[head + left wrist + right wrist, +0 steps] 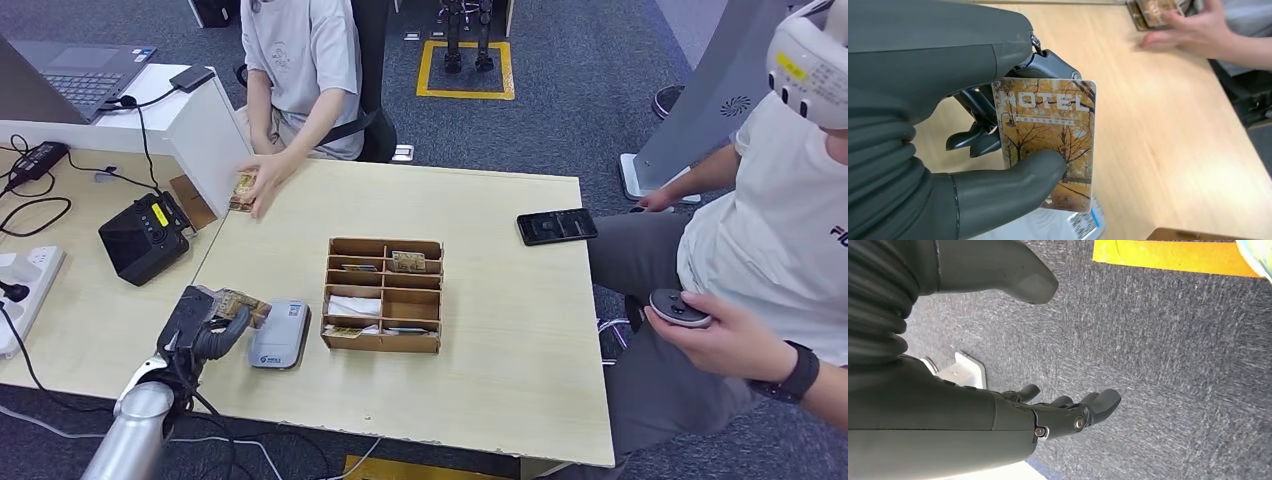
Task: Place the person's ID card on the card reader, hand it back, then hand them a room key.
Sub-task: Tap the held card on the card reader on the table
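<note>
Grey thumb and darker fingers of the left hand (998,150) pinch the person's ID card, printed with autumn trees and the word HOTEL, held upright just above the surface (480,390). In the head view the same hand (205,320) sits near the front-left edge, the card (240,303) projecting toward the card reader (280,334), a pale flat unit lying just beside it. Next to the reader stands a cardboard organiser (384,295) with compartments holding further cards. At the far edge a seated person's hand (262,183) rests on a few other cards, though their print is too small to read. The right hand (1068,415) hangs over the carpeted floor, fingers apart and holding nothing. Judged from this layout, the first step is in hand: placing the ID card on the reader. The next move calls for lowering the left hand toward the reader, keeping the pinch firm until the card lies on it.
</note>
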Controlling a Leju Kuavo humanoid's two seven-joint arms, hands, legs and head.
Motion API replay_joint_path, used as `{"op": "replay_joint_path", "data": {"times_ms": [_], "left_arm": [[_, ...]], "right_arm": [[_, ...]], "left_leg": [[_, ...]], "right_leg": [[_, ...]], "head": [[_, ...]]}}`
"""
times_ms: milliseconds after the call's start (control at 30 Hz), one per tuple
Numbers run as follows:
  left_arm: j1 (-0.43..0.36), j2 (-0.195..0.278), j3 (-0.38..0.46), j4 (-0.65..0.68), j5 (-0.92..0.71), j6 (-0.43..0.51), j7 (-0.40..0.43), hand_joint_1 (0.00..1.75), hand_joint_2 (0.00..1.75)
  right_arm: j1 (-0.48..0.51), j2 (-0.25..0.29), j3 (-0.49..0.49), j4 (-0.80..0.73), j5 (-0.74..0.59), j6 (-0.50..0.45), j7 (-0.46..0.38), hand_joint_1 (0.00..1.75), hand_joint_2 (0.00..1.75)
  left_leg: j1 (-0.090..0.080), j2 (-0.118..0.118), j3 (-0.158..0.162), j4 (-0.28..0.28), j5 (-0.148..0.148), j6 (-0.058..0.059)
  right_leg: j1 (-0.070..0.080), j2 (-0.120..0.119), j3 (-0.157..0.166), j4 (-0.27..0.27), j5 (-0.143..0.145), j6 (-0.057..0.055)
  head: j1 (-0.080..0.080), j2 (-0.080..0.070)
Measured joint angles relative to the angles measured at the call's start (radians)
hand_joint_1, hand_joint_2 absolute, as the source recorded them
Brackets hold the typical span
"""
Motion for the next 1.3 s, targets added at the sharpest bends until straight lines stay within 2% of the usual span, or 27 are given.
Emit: {"op": "replay_joint_path", "data": {"times_ms": [267,667,1167,1300], "left_arm": [[0.053,0.008,-0.005,-0.021,-0.020,-0.003,0.032,1.75,1.75],[0.054,-0.004,-0.034,-0.003,-0.057,0.042,0.035,1.75,1.75],[0.041,-0.035,-0.045,0.011,-0.022,0.045,0.042,1.75,1.75],[0.033,-0.044,-0.056,0.012,-0.070,0.089,0.047,1.75,1.75]], "right_arm": [[0.001,0.004,-0.012,0.000,0.006,0.000,0.002,0.00,1.75],[0.000,0.008,-0.014,0.000,0.019,0.000,0.002,0.00,1.75],[0.000,0.010,-0.019,0.000,0.036,0.001,0.002,0.00,1.75],[0.000,0.010,-0.019,0.000,0.037,0.001,0.002,0.00,1.75]], "left_leg": [[0.000,0.000,0.000,0.000,0.000,0.000],[0.000,0.000,0.000,0.000,0.000,0.000],[0.000,0.000,0.001,0.000,0.000,-0.001],[0.000,0.000,0.001,0.000,0.000,-0.001]], "right_leg": [[0.000,0.000,0.000,0.000,0.000,0.000],[0.000,0.000,0.001,0.000,0.000,0.000],[0.000,0.000,0.001,0.000,0.000,0.000],[0.000,0.000,0.001,0.000,0.000,0.000]], "head": [[0.000,0.000],[0.000,0.000],[0.000,0.000],[0.000,0.000]]}}
